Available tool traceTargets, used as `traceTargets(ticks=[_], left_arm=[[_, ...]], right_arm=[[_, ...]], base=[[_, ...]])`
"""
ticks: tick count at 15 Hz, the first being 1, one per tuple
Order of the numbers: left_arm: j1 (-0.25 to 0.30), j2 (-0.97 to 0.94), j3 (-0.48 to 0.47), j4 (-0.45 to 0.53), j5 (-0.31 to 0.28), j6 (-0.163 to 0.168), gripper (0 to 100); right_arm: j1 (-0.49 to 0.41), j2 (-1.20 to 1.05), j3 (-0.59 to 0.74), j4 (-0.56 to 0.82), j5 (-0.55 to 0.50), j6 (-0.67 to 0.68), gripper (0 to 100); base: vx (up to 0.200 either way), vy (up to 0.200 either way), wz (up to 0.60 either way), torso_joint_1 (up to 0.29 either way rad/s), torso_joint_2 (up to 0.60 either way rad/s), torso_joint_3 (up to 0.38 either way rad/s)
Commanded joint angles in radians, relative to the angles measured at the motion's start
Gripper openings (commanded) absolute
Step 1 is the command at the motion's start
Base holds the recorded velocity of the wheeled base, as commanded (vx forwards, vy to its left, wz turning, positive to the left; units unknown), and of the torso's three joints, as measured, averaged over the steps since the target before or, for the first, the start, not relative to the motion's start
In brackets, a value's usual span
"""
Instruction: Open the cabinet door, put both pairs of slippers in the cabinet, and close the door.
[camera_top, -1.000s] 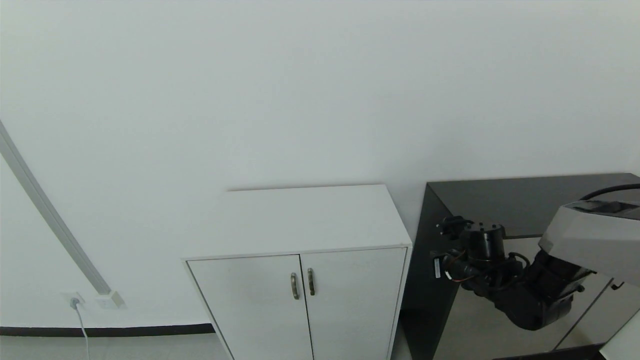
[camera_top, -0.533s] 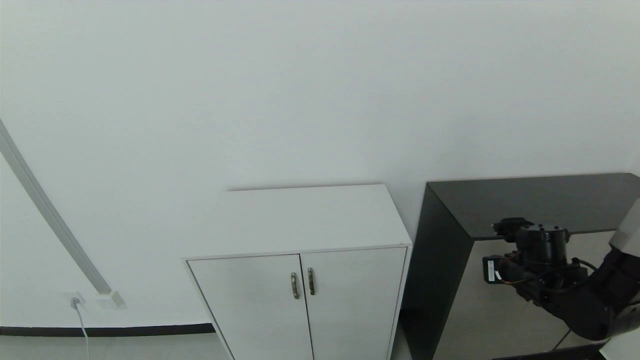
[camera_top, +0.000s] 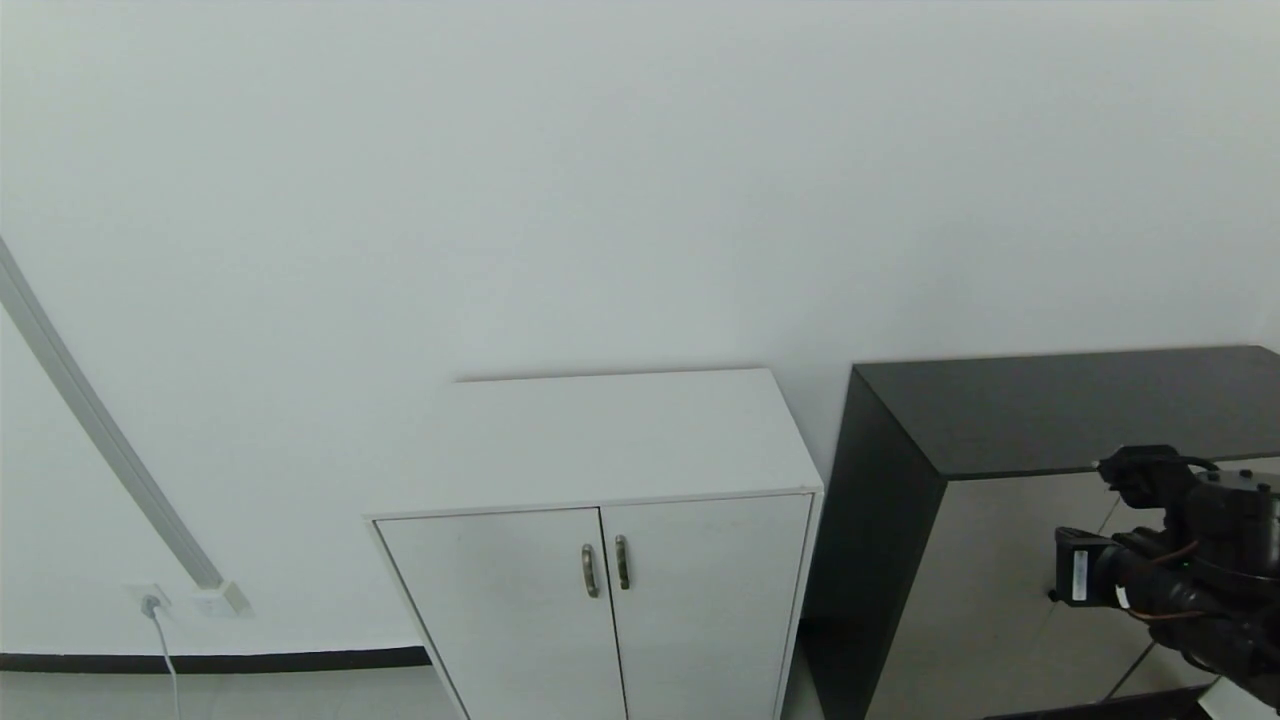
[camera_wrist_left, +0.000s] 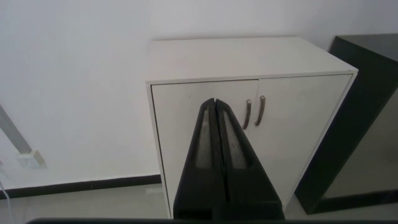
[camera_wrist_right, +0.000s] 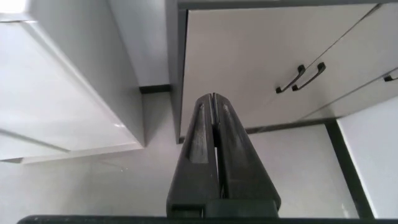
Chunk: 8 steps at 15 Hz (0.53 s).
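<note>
The right arm (camera_top: 1180, 565) has drawn back to the right over the last second: its wrist was in front of the dark unit's left wall, near the cabinet, and now sits low at the right edge of the head view, while the cabinet and the rest of the scene stay as they were. The arm's dark wrist lies roughly level, in front of the dark unit (camera_top: 1050, 400). The white cabinet (camera_top: 600, 440) stands against the white wall (camera_top: 640, 180), just beside the dark unit and on its left. It is upright and its front faces the robot. Both doors (camera_top: 510, 610) are closed, and their two handles (camera_top: 590, 572) sit side by side at the middle seam, long axes vertical. The left wrist view adds what the head view lacks. The left gripper (camera_wrist_left: 215, 102) is held out level toward the cabinet front, lined up with the left door near the seam and well apart from it. Its jaws are pressed together with nothing between them. The right wrist view shows the right gripper (camera_wrist_right: 212, 98) tipped downward over the floor (camera_wrist_right: 143, 186), by the foot of the dark unit. Its jaws are likewise closed tight and empty. That view also shows the unit's pale doors with dark handles (camera_wrist_right: 301, 77), which the head view leaves unclear.
</note>
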Motion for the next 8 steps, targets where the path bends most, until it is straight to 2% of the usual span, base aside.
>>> traceTargets(ticks=[1, 8], left_arm=[[-0.002, 0.001, 0.000, 0.000, 0.000, -0.001, 0], [0.000, 0.001, 0.000, 0.000, 0.000, -0.001, 0]], right_arm=[[0.016, -0.163, 0.076, 0.003, 0.021, -0.006, 0], [0.026, -0.423, 0.256, 0.010, 0.116, -0.043, 0]], base=[[0.000, 0.000, 0.00, 0.000, 0.00, 0.000], [0.000, 0.000, 0.00, 0.000, 0.00, 0.000]])
